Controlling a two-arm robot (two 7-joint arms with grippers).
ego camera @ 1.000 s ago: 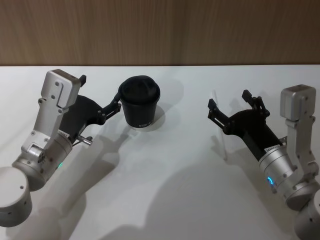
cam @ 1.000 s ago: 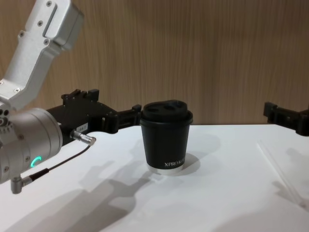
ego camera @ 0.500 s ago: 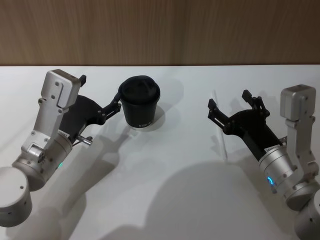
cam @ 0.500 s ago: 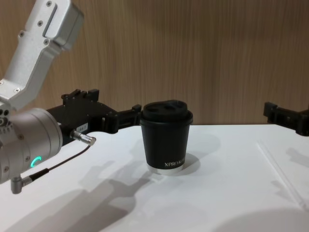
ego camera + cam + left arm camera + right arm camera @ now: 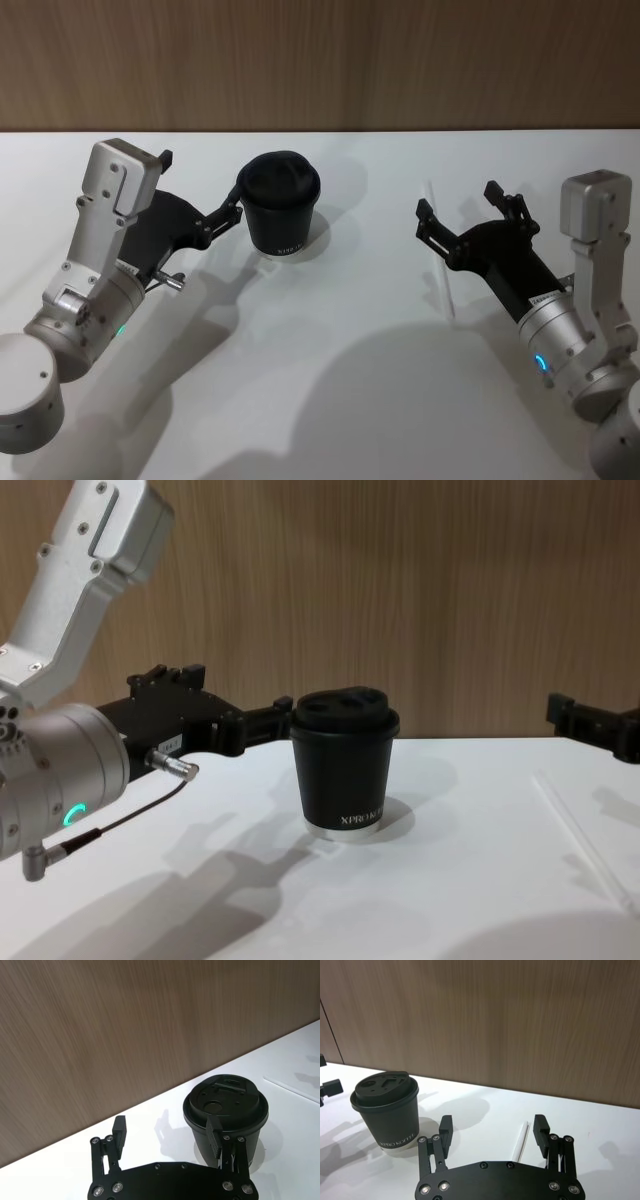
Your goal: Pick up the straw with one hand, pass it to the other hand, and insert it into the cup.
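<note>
the cup [image 5: 282, 210] stands upright, lid on, left of centre on the white table [image 5: 360, 390]. the left gripper [image 5: 201, 184] sits just beside the cup's left side, fingers spread apart and holding nothing; i cannot tell whether its nearer finger touches the cup. the straw [image 5: 447, 290] lies flat on the table, well to the right of the cup, running near to far. the right gripper [image 5: 457, 198] hovers over the straw's far part, fingers wide apart, empty.

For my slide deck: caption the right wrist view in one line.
Open right claw poised above the straw lying flat on the white table, lidded black cup standing apart.
</note>
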